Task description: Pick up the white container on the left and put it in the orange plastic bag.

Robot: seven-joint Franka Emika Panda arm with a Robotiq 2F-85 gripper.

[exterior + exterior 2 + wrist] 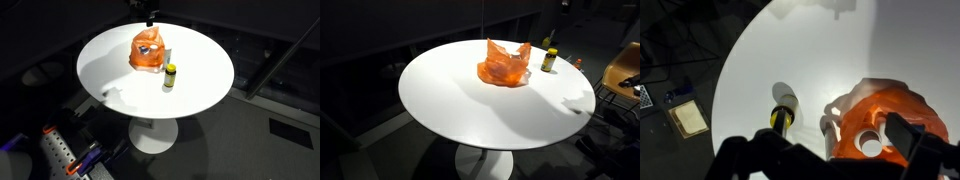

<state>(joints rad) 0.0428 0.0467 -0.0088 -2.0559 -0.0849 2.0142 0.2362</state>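
1. Wrist view is showing the gripper [830, 160] hanging well above the orange plastic bag [890, 115]. Its two dark fingers are spread wide and gripping nothing.
2. A white container [870, 143] is sitting inside the bag's open mouth, so the placing step is looking done. A second pale shape at the bag's rim is too blurred to name.
3. A small dark bottle with a yellow band [783, 115] is standing upright just beside the bag, apart from it. Both are resting on the round white table [810, 60].
4. In an exterior view, the bag [147, 52] is standing up, soft and crumpled, with its top edges raised.
5. The main risk is snagging. If the arm is lowering or sweeping sideways near the bag, a finger could catch the thin plastic and drag the bag along, spilling the container out.
6. A second risk is the container's position. It is lying close to the bag's mouth, so any tug on the plastic could let it roll out.
7. The bottle is also exposed. A careless pass close to the bag could knock it over.
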